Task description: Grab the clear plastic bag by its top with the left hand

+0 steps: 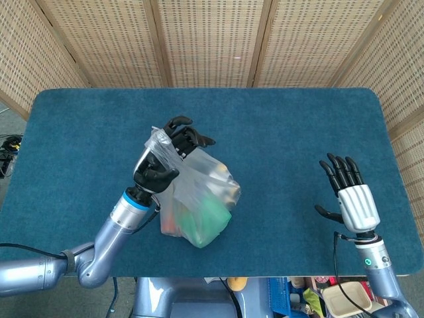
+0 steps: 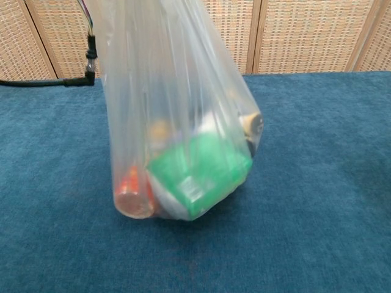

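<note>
My left hand (image 1: 161, 159) grips the gathered top of the clear plastic bag (image 1: 199, 199), which hangs just off the table (image 1: 298, 132). Grab looks done. Right hand (image 1: 350, 195) spread, empty.

One clear plastic bag (image 1: 199, 192), left of centre. Inside bag: one green packet (image 2: 198, 171), one orange-capped item (image 2: 131, 186) at its left, a few pale items, count unclear. Two hands: left hand (image 1: 162, 156), right hand (image 1: 348, 195) near right edge. One desk (image 1: 298, 132).
</note>
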`<action>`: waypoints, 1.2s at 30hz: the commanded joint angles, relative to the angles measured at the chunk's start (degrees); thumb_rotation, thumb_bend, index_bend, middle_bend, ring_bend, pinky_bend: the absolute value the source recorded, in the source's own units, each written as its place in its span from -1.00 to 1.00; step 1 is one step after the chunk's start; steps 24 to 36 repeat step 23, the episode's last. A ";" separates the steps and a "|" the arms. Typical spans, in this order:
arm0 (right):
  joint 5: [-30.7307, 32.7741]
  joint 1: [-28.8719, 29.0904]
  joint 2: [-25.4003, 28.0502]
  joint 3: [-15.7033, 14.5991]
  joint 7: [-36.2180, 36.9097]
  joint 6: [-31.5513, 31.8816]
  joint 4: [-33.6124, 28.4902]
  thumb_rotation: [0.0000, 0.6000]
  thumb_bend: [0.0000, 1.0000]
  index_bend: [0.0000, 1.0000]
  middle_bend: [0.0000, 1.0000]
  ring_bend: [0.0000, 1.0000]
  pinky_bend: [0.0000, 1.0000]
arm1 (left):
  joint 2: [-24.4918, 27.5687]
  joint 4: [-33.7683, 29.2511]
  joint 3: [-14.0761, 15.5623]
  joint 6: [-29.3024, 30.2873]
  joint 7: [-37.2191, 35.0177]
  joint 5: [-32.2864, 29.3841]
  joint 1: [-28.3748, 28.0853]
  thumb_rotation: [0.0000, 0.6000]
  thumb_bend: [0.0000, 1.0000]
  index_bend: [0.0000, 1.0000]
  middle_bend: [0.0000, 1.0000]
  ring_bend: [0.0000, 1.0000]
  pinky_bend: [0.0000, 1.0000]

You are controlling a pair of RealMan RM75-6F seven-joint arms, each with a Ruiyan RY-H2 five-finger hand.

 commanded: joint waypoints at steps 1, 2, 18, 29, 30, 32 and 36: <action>-0.91 -1.08 -0.99 -0.34 -0.10 1.39 -0.17 1.00 -1.00 -1.00 -1.00 -1.00 -1.00 | 1.87 -1.67 -1.93 -0.45 1.28 -2.20 0.69 1.00 -0.91 -0.15 0.24 0.09 -0.18; -1.11 -1.40 -1.22 -0.37 -0.22 1.80 -0.42 1.00 -1.00 -1.00 -1.00 -1.00 -1.00 | 2.47 -2.09 -2.42 -0.67 2.02 -2.69 0.77 1.00 -0.91 -0.09 0.31 0.16 -0.10; -3.12 -3.83 -3.03 0.13 0.30 3.56 -1.82 1.00 -1.00 -1.00 -1.00 -1.00 -1.00 | 24.65 -12.17 -9.50 -13.87 22.86 -10.97 0.90 1.00 0.80 0.91 1.00 0.87 0.99; -4.01 -4.22 -2.97 0.18 0.12 3.83 -2.05 1.00 -1.00 -1.00 -1.00 -1.00 -1.00 | 31.13 -14.78 -10.98 -16.86 24.82 -11.98 2.26 1.00 0.88 0.94 1.00 0.90 1.00; -4.01 -4.22 -2.97 0.18 0.12 3.83 -2.05 1.00 -1.00 -1.00 -1.00 -1.00 -1.00 | 31.13 -14.78 -10.98 -16.86 24.82 -11.98 2.26 1.00 0.88 0.94 1.00 0.90 1.00; -4.01 -4.22 -2.97 0.18 0.12 3.83 -2.05 1.00 -1.00 -1.00 -1.00 -1.00 -1.00 | 31.13 -14.78 -10.98 -16.86 24.82 -11.98 2.26 1.00 0.88 0.94 1.00 0.90 1.00; -4.01 -4.22 -2.97 0.18 0.12 3.83 -2.05 1.00 -1.00 -1.00 -1.00 -1.00 -1.00 | 31.13 -14.78 -10.98 -16.86 24.82 -11.98 2.26 1.00 0.88 0.94 1.00 0.90 1.00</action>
